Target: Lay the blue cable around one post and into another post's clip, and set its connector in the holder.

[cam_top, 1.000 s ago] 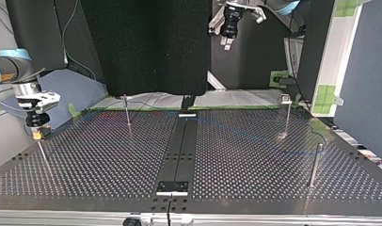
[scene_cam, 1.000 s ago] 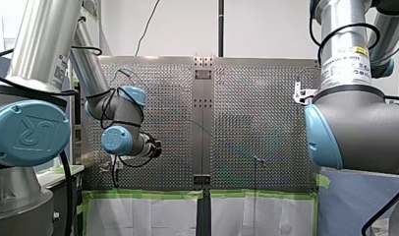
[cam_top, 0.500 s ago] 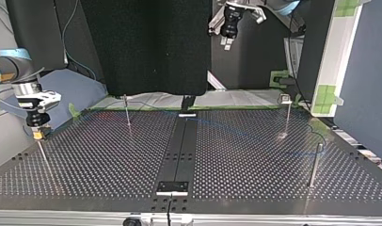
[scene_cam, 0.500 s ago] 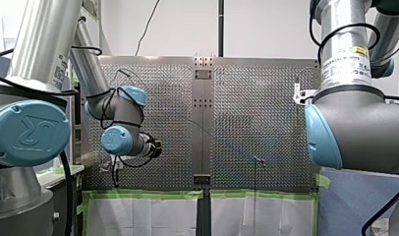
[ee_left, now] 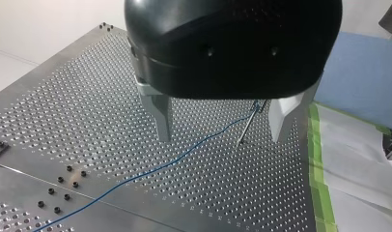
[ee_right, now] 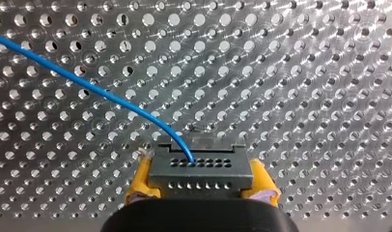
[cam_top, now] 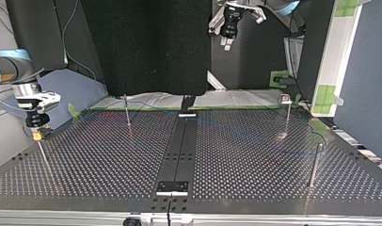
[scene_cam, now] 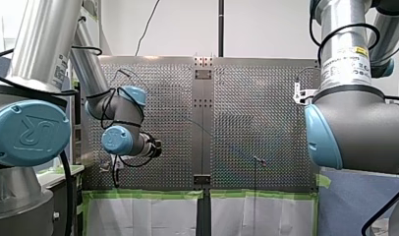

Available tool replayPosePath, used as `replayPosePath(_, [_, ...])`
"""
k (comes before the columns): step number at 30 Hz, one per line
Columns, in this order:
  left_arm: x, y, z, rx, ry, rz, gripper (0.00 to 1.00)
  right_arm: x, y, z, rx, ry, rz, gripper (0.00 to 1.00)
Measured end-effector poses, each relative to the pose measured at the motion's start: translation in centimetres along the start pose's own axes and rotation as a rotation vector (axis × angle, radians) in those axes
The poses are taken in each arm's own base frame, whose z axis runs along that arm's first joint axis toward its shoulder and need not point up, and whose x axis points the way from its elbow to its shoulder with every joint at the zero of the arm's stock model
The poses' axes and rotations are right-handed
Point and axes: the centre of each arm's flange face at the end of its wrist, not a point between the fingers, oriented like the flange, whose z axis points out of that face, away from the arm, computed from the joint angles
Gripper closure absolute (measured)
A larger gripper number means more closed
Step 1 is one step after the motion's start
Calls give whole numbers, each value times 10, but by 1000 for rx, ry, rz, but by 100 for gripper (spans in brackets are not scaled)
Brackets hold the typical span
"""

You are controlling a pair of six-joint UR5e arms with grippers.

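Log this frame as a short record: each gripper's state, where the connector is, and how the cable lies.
left gripper: open, empty, high above the table
right gripper: shut on the connector, yellow pads on either side of it
blue cable: enters the connector, lies slack across the table, passes close by a post
clip routing: cannot tell

This looks to me like a robotics lab cell. My left arm (scene_cam: 40, 73) and my right arm (scene_cam: 350, 123), both industrial machines, flank a perforated metal table (scene_cam: 246, 108) fitted with thin steel posts (cam_top: 127, 115). Green tape (scene_cam: 143, 194) holds white sheeting (scene_cam: 138, 216) along the table's edge, a black screen (cam_top: 147, 47) closes one side, and a plain white wall (scene_cam: 183, 24) stands behind.
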Motion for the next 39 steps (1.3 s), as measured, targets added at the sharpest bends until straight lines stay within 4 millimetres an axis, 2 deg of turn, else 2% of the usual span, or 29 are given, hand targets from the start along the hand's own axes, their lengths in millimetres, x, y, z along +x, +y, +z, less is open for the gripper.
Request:
replayPosePath(18, [0,0,0,0,0,1,0,1,-1,1,4,5,33,100])
replayPosePath(22, [0,0,0,0,0,2,0,1,5,-3,3,-12,-11,100])
replayPosePath(39, [0,0,1,1,-3,-1,0,-1,5,-4,3,-16,-11,100])
